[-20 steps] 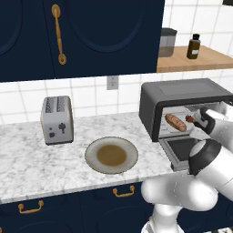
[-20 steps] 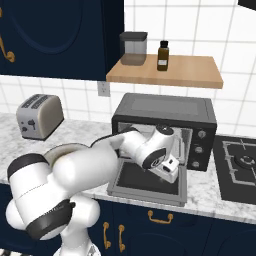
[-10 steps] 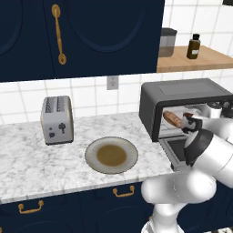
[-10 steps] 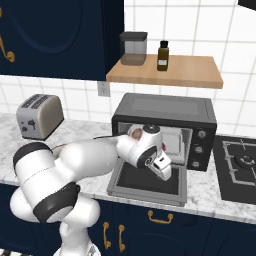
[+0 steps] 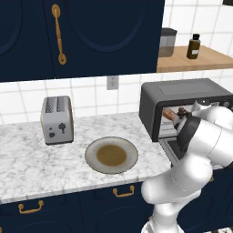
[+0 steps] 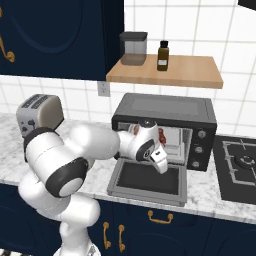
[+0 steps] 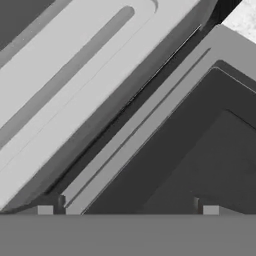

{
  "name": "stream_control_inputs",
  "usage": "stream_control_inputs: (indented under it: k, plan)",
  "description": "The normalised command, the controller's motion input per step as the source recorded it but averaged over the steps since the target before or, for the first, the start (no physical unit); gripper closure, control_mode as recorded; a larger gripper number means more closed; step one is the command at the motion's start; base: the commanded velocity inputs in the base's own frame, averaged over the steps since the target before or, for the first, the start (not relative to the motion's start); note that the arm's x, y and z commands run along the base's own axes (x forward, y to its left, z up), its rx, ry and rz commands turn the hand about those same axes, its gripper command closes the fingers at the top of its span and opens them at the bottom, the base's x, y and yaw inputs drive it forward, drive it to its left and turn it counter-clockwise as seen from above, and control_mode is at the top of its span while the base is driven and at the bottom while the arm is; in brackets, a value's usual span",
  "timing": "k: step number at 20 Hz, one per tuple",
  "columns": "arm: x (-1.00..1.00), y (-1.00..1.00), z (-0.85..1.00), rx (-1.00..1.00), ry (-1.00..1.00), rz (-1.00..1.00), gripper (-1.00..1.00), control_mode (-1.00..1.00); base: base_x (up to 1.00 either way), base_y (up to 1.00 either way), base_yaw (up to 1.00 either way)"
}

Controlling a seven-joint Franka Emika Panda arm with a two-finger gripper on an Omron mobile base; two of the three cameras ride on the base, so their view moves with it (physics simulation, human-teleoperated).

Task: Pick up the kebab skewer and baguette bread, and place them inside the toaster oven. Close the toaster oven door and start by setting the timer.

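- The toaster oven (image 6: pixel 165 112) stood on the worktop (image 5: pixel 27 164) toward its right end, with the toaster oven door (image 6: pixel 147 181) dropped flat, its free edge lying toward the front edge of the worktop.
- The fingers (image 6: pixel 161 164) were seen just above the inner face of the lowered door, close to the mouth of the oven; they were spread wide and nothing was held between them.
- In the hand view, the fingertips (image 7: pixel 45 210) were shown well apart at the bottom, looking down on the door's frame and dark window.
- The baguette bread (image 5: pixel 168 113) was seen inside the oven, at the left of the cavity, its long axis slanting from front to back.
- The kebab skewer (image 6: pixel 161 135) was judged to lie inside too, just beside the loaf; only red-brown chunks could be made out past the wrist.
- With both foods inside, the door was judged the next thing to be handled: its bar handle lay forward of and below the fingers, its long axis running parallel to the front edge of the worktop, so a reach outward and under that edge would be called for.
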Motion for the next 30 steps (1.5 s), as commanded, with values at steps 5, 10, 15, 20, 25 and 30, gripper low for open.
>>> stream_control_inputs:
  k: [5, 10, 15, 20, 25, 30]
  plan:
    - [0.35, 0.0, 0.02, 0.0, -0.01, -0.08, -1.0, -1.0, 0.0, 0.0, 0.0]
    - [0.07, 0.0, 0.02, 0.0, -0.01, -0.07, -1.0, -1.0, 0.0, 0.0, 0.0]
    - [-0.44, -0.01, 0.06, 0.01, 0.0, -0.01, -1.0, -1.0, 0.0, 0.0, 0.0]
    - [-0.98, 0.07, 0.02, 0.04, 0.07, 0.01, -1.0, -1.0, 0.0, 0.0, 0.0]
    - [-0.95, 0.06, 0.0, 0.0, 0.23, 0.19, -1.0, -1.0, 0.0, 0.0, 0.0]
    - [-0.69, 0.07, -0.01, 0.0, 0.33, 0.39, -1.0, -1.0, 0.0, 0.0, 0.0]
